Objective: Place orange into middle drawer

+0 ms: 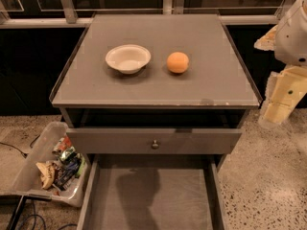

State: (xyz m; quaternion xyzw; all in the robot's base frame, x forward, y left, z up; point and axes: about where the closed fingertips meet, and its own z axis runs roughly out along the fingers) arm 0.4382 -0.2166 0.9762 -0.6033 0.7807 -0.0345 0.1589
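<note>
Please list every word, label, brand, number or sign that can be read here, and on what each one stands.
No text can be read.
The wrappers in the plastic bin, left of the middle drawer: print too blurred to read.
The orange, the bowl and the gripper at the right edge: no markings seen.
</note>
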